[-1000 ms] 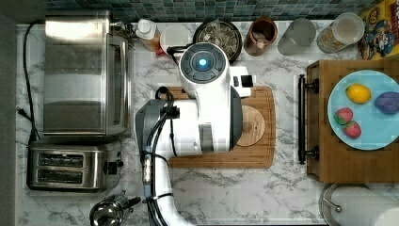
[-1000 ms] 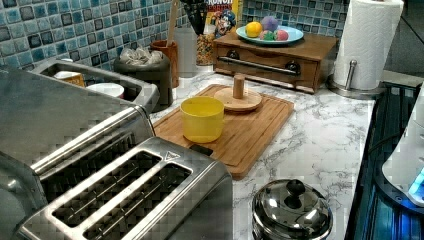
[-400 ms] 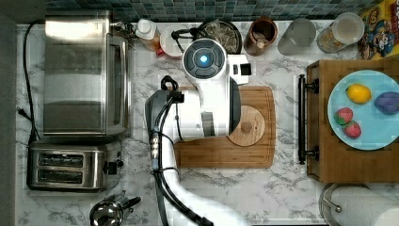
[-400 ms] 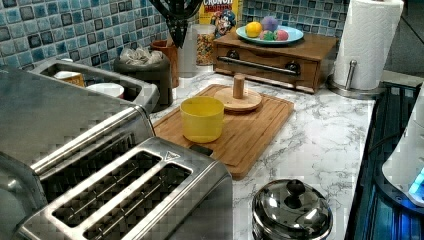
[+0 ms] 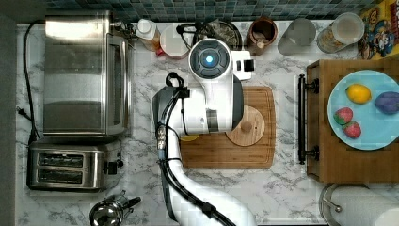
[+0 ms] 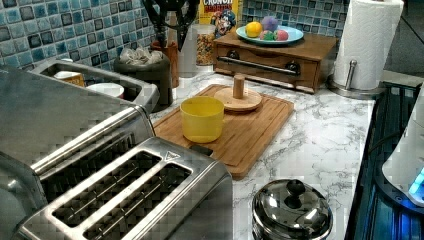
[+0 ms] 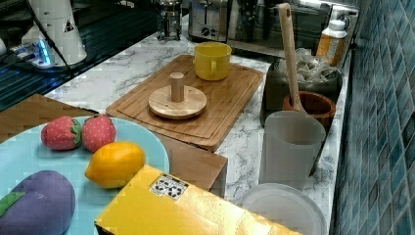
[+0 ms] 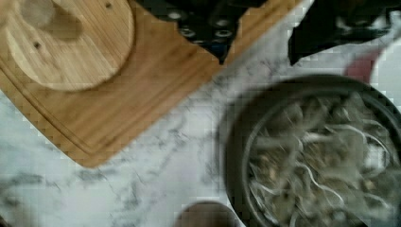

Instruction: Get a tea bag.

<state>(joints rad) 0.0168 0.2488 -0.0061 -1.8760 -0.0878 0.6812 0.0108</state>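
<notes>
my gripper: two dark fingers spread apart, nothing between them; hanging over the marble counter between the board corner and the dark bowl. In the left view it shows as a dark shape up by the tiled wall, above the bowl.
my arm: in the top view, white body stretched over the cutting board toward the back wall, covering most of the yellow cup.
tea bags: heaped in the dark round bowl, pale bags with strings tangled. The bowl stands on the counter off the board, against the back wall; the heap is also seen in the left view and the right view.
yellow cup: upright on the board, near the toaster-side end.
wooden lid: round disc with peg knob, flat on the board, apart from the cup.
neighbours: brown wooden pot with a long wooden handle just beside the bowl.
contact: fingers not touching the bags or the bowl rim.
</notes>
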